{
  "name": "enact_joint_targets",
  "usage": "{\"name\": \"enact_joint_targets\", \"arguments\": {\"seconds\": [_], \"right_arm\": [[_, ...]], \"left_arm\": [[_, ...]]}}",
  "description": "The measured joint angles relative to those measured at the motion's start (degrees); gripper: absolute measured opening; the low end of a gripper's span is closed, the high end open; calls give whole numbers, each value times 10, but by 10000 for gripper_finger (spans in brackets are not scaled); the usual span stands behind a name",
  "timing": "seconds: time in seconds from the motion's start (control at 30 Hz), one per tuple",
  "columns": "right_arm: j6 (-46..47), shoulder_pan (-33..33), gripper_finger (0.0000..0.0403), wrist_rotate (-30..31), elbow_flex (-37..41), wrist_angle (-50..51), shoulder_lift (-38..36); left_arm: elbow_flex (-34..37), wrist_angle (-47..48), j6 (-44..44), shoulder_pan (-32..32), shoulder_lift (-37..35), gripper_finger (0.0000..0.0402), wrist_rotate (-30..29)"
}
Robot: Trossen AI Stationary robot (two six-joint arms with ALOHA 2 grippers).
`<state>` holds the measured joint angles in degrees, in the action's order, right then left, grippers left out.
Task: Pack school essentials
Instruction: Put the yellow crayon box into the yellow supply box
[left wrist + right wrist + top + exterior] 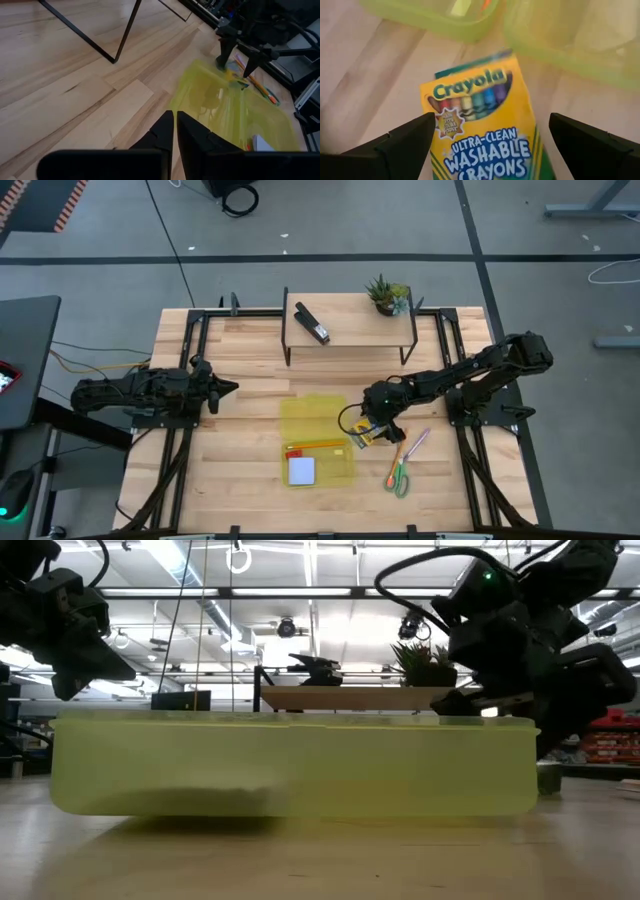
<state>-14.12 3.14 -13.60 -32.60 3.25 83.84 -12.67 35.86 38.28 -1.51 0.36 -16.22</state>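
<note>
The yellow-green crayon box (485,125) lies flat on the table just right of the yellow translucent case (318,438). My right gripper (491,120) is open and points down over the box, with one finger on either side of it; no touch shows. In the case's near half lie the pale blue notepad (301,470), the orange pencil (318,445) and the red eraser (293,450). The green-handled scissors (400,477) and the purple pen (416,444) rest on the table to the right. My left gripper (225,388) is shut and waits at the table's left.
A low shelf (350,315) at the table's far side carries the black stapler (312,323) and a small potted plant (388,295). The case's wall (300,775) crosses the middle of the low view. Bare wood lies between my left gripper and the case.
</note>
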Motion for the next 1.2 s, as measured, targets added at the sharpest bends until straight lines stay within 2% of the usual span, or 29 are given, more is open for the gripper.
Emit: {"name": "enact_joint_targets", "arguments": {"seconds": [0.47,0.63,1.1,1.2], "right_arm": [[1,10,400,-1,-9,-11,1],[-26,12,400,34,0,-3,0],[-24,15,400,13,10,5,0],[-29,26,400,29,14,20,3]], "left_arm": [[0,-1,0,0,0,35,0],[0,-1,0,0,0,30,0],[0,-1,0,0,0,36,0],[0,-1,0,0,0,32,0]]}}
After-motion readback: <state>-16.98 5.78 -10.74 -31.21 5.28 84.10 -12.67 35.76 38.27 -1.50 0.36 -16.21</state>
